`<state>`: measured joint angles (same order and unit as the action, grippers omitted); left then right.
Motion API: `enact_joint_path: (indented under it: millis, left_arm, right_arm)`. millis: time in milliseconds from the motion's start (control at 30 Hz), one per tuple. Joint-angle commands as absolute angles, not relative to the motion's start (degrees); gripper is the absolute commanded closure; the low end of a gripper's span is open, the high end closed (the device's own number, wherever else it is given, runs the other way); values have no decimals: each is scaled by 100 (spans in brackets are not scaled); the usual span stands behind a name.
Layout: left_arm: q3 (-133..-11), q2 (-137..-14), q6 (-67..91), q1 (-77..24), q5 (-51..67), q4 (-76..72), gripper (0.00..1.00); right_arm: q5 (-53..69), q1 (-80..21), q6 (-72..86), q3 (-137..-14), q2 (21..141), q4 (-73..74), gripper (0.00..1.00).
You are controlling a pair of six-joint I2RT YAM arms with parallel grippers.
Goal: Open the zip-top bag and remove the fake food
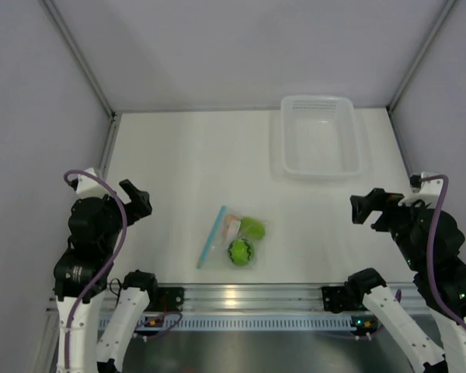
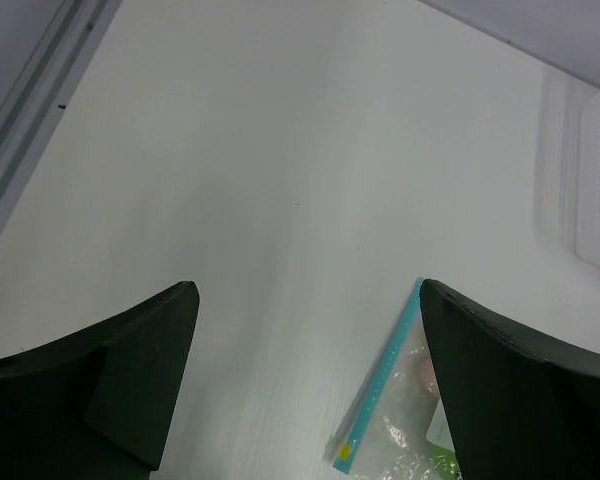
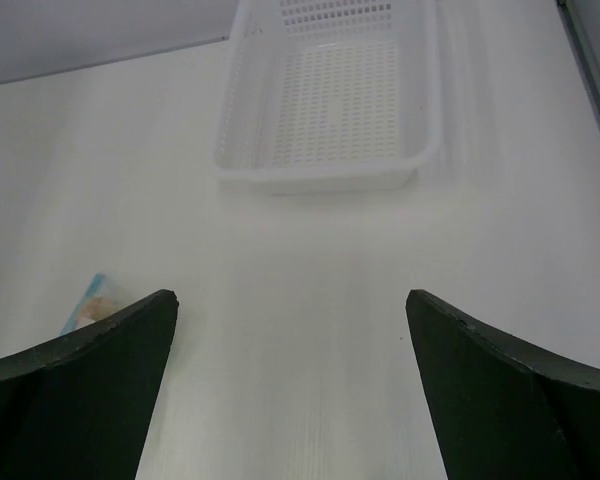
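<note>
The clear zip-top bag point(image 1: 234, 239) lies flat near the table's front middle, its light blue zip strip point(image 1: 212, 235) along the left edge. Inside it sits the fake food: a round green ball with a dark zigzag point(image 1: 241, 252), a lime-green oval point(image 1: 253, 228) and a peach bit point(image 1: 232, 226). My left gripper point(image 1: 137, 200) hovers open at the left, apart from the bag. In the left wrist view the zip strip point(image 2: 382, 392) shows beside the right finger, and the bag point(image 2: 405, 430) is partly hidden. My right gripper point(image 1: 366, 207) hovers open at the right. A corner of the bag point(image 3: 93, 299) peeks past its left finger.
A white perforated basket point(image 1: 320, 137) stands at the back right, with nothing in it, also seen as the basket point(image 3: 330, 100) in the right wrist view. Grey walls and metal frame posts enclose the table. The arm bases sit on a rail along the near edge.
</note>
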<state>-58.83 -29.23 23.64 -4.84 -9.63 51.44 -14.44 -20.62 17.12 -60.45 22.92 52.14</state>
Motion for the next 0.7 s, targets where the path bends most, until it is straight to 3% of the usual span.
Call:
enact_joint_path:
  millis: [0,333,533,667]
  left_arm:
    - [-5889,-2839,2408,-448,-748,4817,2]
    - [-5415,-2900,3031,-448,710,4167,2]
    - [-4257,-3339,3981,-448,2512,3025,2]
    - [-3780,-3760,4175,-448,2733,2918,2]
  right_arm:
    - [-1512,-2127,1740,-6135,2198,5230,0]
    - [-1003,-2118,1714,-5942,2382,5186,0]
    - [-466,-2110,1802,-5748,2303,4957,1]
    - [-352,-2118,1811,-5687,2285,4948,1]
